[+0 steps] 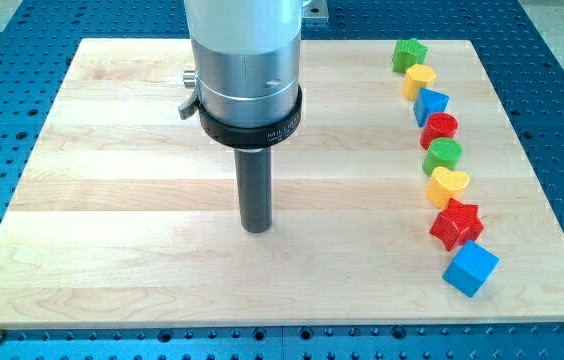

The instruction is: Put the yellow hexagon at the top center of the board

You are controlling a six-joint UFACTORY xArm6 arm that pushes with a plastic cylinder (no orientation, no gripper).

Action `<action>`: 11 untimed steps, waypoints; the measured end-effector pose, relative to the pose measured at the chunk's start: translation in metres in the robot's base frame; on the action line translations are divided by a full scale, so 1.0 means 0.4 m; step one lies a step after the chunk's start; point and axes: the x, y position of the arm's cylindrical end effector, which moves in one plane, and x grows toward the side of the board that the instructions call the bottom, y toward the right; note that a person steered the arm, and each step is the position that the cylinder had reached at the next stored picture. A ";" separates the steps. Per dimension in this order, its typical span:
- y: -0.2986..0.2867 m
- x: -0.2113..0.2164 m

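My tip [255, 229] rests on the wooden board [112, 200] a little left of centre, far from every block. The blocks form a curved column down the view's right side. From the top they are a green star [410, 54], a yellow block that looks like the hexagon [420, 80], a blue block [430, 104], a red block [440, 128], a green block [444, 154], a yellow heart-like block [447, 185], a red star [456, 224] and a blue cube [470, 268]. The yellow hexagon touches the green star and the blue block. It lies up and to the right of my tip.
The arm's wide silver body [245, 60] hangs over the board's top centre and hides part of the top edge. A blue perforated table [562, 60] surrounds the board on all sides.
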 end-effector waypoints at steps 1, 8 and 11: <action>0.001 0.000; 0.345 -0.818; 0.810 -0.546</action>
